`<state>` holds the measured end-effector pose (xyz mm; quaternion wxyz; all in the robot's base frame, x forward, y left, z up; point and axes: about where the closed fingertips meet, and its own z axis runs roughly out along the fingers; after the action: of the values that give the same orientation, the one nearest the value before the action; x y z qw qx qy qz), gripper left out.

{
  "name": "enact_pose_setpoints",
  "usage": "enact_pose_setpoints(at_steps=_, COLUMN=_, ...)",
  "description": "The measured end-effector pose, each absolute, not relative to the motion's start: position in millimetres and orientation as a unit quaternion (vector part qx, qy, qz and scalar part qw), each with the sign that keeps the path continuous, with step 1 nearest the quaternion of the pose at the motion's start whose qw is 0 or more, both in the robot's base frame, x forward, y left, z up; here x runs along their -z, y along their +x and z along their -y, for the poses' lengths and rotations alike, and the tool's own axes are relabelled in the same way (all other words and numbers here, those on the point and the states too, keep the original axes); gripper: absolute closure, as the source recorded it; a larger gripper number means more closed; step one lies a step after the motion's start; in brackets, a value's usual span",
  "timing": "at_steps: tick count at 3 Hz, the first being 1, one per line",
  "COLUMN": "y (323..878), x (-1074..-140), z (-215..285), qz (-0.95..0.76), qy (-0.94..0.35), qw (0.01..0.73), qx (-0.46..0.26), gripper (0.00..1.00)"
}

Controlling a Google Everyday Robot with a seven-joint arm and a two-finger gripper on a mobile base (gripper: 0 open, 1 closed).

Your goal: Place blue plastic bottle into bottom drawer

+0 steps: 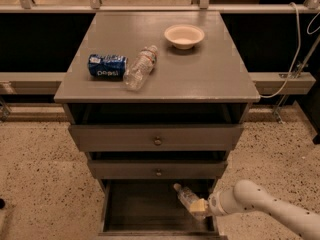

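On the surface (200,74), a Pepsi can (107,66) and a slimmer bottle (140,67) are lying beside each other, with a bowl (184,35) sitting further right. The bottom drawer (140,209) is standing open. The blue plastic bottle (185,196) is tilting over its right part, with the end effector (199,207) clamping its lower end.

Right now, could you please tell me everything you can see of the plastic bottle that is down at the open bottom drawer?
The blue plastic bottle looks like clear, thin plastic with a small pale cap. It is tilted, with the cap pointing up and to the left, over the right part of the open bottom drawer. The gripper, which reaches in from the right, grasps the bottle at its lower end. Nothing else touches it, as far as I can see. I cannot tell whether its base rests on the drawer floor.
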<state>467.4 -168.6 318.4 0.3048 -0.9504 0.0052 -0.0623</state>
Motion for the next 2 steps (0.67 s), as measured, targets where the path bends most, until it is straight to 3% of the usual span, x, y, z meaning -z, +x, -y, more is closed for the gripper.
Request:
enact_pose_setpoints(at_steps=1, y=473.9, x=-301.1, z=150.8, qz=0.003, qy=-0.946, qw=0.312, qx=0.091, gripper=0.97)
enact_pose_setpoints(at_steps=2, y=472.3, x=-300.9, z=149.9, qz=0.004, qy=-0.946, qw=0.312, qx=0.087, gripper=0.75)
